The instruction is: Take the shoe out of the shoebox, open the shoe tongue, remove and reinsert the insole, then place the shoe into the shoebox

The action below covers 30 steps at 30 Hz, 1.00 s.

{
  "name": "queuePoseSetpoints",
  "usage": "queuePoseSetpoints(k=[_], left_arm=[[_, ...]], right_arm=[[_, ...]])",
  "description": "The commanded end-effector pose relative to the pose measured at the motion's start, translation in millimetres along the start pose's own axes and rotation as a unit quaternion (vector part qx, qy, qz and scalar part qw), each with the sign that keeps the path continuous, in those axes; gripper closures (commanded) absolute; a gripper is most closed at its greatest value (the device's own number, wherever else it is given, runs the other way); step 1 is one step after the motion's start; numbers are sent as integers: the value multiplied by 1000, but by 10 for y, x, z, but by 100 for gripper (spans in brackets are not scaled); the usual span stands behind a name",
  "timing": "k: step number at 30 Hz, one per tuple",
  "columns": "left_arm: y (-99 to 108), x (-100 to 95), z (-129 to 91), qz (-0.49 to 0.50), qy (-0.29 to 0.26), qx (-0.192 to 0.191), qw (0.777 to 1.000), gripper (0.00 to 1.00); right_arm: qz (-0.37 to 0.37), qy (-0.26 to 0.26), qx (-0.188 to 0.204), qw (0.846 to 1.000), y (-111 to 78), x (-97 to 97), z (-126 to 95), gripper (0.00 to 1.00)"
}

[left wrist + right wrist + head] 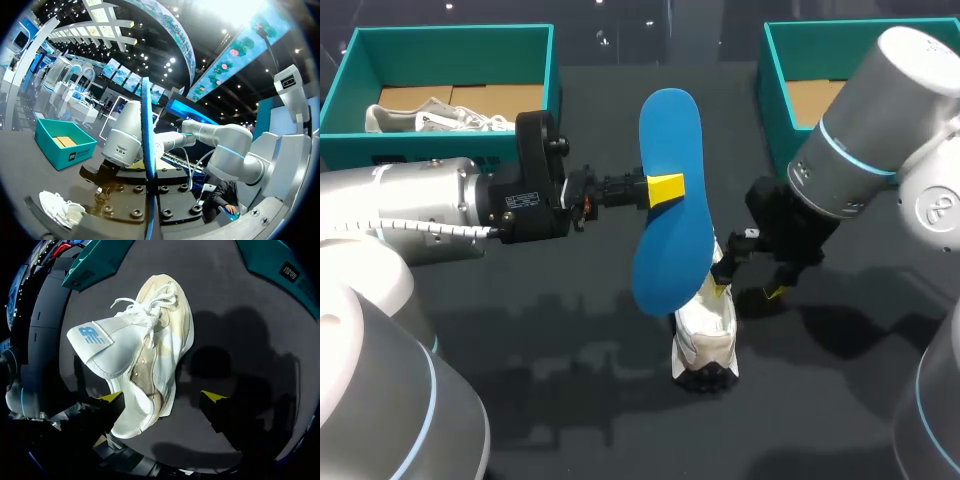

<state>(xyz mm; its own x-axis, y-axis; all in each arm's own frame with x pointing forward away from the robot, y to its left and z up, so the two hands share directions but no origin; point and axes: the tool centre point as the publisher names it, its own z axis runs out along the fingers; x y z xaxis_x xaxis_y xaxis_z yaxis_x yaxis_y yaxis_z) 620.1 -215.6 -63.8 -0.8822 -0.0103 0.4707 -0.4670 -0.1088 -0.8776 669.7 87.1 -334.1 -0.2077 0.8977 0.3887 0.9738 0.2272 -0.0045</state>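
blue insole (676, 235), white laced shoe (150, 355)

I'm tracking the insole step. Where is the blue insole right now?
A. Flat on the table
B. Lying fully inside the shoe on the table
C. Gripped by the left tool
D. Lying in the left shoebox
C: the left tool is shut on the blue insole, which stands raised with its lower end by the white shoe.
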Motion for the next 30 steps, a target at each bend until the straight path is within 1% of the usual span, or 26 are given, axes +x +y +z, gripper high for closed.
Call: queuePoseSetpoints(k=[1, 2, 3, 4, 5, 7, 9, 10, 11, 12, 14, 17, 19, 20, 21, 30], left_arm=[[13, -8, 34, 0, 0, 1, 1000, 100], [13, -8, 34, 0, 0, 1, 1000, 100], [-31, -20, 44, 34, -1, -15, 999, 100], [-64, -31, 51, 58, 0, -24, 998, 100], [-107, -54, 44, 65, 3, -26, 998, 100], [-186, -104, 30, 120, 0, -44, 992, 100], [-275, -133, 9, 151, 14, -40, 988, 100], [-316, -141, -1, 186, 11, -42, 982, 100], [-347, -152, -9, 215, 12, -41, 976, 100], [-377, -160, -21, 234, 21, -38, 971, 100], [-425, -178, -37, 292, 24, -45, 955, 100], [-479, -199, -55, 354, 41, -46, 933, 100], [-486, -190, -65, 420, 64, -57, 904, 100], [-480, -189, -72, 449, 90, -55, 888, 100], [-480, -189, -72, 449, 90, -55, 888, 100], [-480, -189, -72, 449, 90, -55, 888, 100]], right_arm=[[0, 2, -4, 1000, -39, -11, 7, 0], [0, 2, -4, 1000, -39, -11, 7, 0], [6, 25, -15, 1000, -65, -8, 2, 0], [16, 37, -22, 999, -79, -13, -29, 0], [28, 47, -27, 998, -85, -21, -69, 0], [41, 74, -44, 995, -85, -38, -195, 0], [61, 94, -43, 993, -78, -38, -325, 0], [57, 109, -51, 991, -85, -18, -395, 0], [64, 112, -52, 990, -82, -1, -447, 0], [65, 124, -57, 989, -75, 25, -492, 0], [64, 135, -64, 987, -52, 68, -581, 0], [58, 153, -72, 984, -3, 133, -712, 0], [54, 170, -72, 981, 35, 174, -794, 0], [48, 189, -77, 978, 58, 196, -853, 0], [43, 189, -78, 978, 77, 227, -904, 0], [43, 189, -78, 978, 77, 227, -904, 0]])
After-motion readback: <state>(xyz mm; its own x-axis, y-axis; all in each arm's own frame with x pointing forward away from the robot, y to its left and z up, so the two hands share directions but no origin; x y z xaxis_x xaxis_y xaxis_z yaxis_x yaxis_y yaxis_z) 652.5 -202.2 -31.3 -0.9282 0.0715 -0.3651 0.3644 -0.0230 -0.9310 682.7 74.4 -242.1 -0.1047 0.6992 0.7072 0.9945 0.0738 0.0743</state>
